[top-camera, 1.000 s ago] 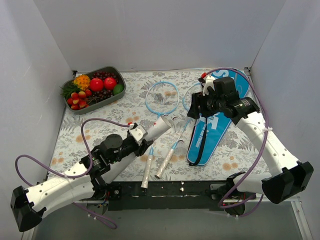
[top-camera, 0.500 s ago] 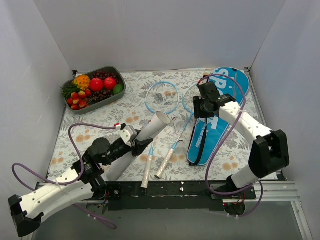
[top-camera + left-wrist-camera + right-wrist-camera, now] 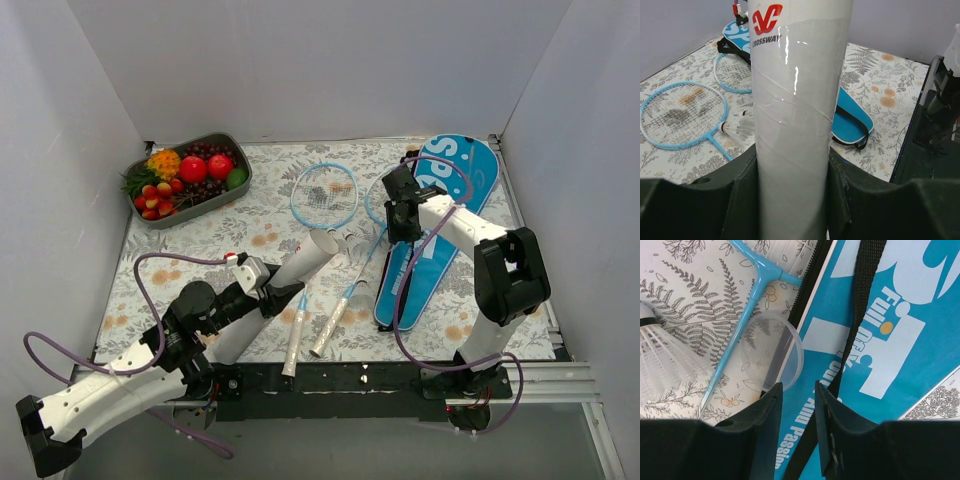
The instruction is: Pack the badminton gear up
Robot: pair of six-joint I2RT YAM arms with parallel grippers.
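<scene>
My left gripper (image 3: 262, 290) is shut on the white shuttlecock tube (image 3: 300, 265), which it holds tilted above the near left of the table. In the left wrist view the tube (image 3: 795, 100) fills the space between the fingers. Two light-blue rackets (image 3: 325, 195) (image 3: 345, 295) lie mid-table with a loose shuttlecock (image 3: 355, 240) between them. The blue bag (image 3: 445, 215) lies at the right. My right gripper (image 3: 400, 215) hovers low over the bag's left edge. Its jaws (image 3: 797, 385) stand narrowly open over the black strap (image 3: 860, 315), beside a clear round lid (image 3: 772, 352).
A grey tray (image 3: 205, 203) of colourful fruit sits at the back left. White walls close in the table on three sides. The arms' black base rail (image 3: 330, 380) runs along the near edge.
The right gripper's jaws have narrowed while that arm folded down to the bag's left edge. The left arm raised the tube a little.
</scene>
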